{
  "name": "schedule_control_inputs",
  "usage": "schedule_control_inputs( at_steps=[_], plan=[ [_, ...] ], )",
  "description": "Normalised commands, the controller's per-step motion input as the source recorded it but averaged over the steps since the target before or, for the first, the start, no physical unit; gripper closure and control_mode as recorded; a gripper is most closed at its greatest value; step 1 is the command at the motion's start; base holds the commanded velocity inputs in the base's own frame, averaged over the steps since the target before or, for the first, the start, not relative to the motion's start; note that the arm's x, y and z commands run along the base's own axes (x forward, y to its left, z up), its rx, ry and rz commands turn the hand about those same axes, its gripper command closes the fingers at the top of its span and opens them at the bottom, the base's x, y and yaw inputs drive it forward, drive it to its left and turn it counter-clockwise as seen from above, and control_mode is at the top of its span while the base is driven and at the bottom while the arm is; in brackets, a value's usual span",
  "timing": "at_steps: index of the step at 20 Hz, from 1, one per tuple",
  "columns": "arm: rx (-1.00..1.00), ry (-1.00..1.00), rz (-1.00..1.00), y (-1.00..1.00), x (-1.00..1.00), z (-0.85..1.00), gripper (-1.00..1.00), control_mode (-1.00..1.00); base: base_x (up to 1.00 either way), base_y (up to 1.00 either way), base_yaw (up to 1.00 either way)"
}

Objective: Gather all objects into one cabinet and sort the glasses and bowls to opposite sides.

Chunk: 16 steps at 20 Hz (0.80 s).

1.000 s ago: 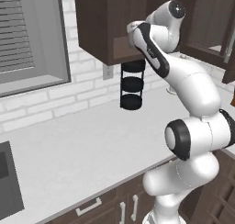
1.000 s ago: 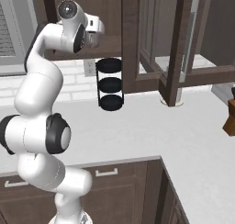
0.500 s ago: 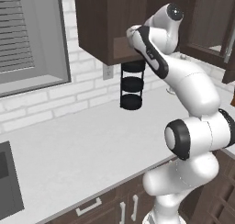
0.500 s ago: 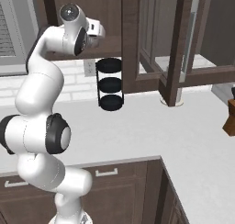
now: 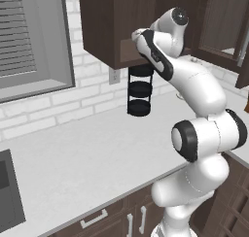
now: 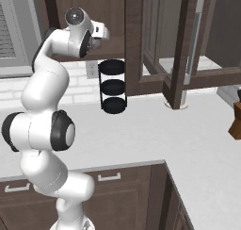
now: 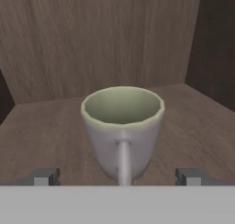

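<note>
Simulated kitchen, white brick wall, pale grey counter [image 5: 87, 153] over dark brown drawers, a window [image 5: 29, 42] at the left of the left base view and a dark sink corner [image 5: 7, 192] at its lower left edge. On the counter against the wall stands a black three-tier rack [image 5: 139, 89], also seen in the right base view [image 6: 113, 86], just under the dark brown wall cabinet [image 5: 104, 25]. Glass-paned cabinet door [image 6: 181, 40] with a long grey bar handle hangs open to the right of the rack in the right base view. White arm reaches up from the base, wrist at the cabinet's lower opening, hand inside the cabinet. In the hand view a pale grey-beige mug [image 7: 122, 129] stands upright on the wooden cabinet shelf [image 7: 46, 131], open mouth up, handle facing the camera, wood back wall behind it and a darker side wall to the right. Gripper [image 7: 119, 176] jaws spread wide, the two grey fingertips [image 7: 43, 176] low in the frame on either side of the mug, well apart from it, nothing pinched. Mug sits centered between the tips, closer to the camera than the back wall. A brown object shows partly at the far right edge of the right base view, can't tell what it is.
</note>
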Motion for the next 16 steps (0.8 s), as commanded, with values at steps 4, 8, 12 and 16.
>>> schedule_control_inputs(
  at_steps=[4, 8, 12, 16],
  plan=[
    [0.00, 0.00, 0.00, 0.00, 0.33, -0.01, -1.00, -1.00, 0.00, 0.00, 0.00],
    [0.00, 0.00, 0.00, 0.00, 0.13, -0.04, -1.00, -1.00, 0.00, 0.00, 0.00],
    [0.00, 0.00, 0.00, 0.04, 0.01, -0.03, -1.00, -1.00, 0.00, 0.00, 0.00],
    [-0.01, 0.00, 0.00, 0.11, 0.00, 0.00, 1.00, -1.00, 0.00, 0.00, 0.00]
  ],
)
